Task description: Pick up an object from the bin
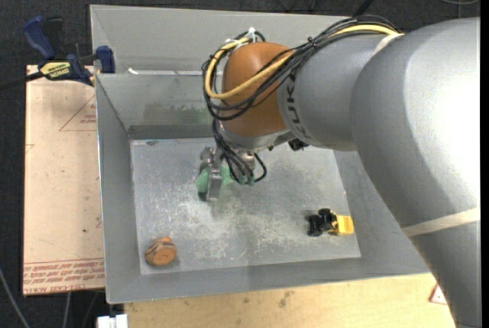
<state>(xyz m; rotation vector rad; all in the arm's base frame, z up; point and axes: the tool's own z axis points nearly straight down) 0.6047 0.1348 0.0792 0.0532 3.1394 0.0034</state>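
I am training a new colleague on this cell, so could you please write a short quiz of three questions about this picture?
1. True or false: the round orange thing lies near the lower left corner of the bin in the camera view.
2. Which thing is nearest the gripper? A) the green thing B) the round orange thing C) the black and yellow thing
3. Fill in: in the camera view, the black and yellow thing lies to the ___ of the round orange thing.
Key: 1 true; 2 A; 3 right.
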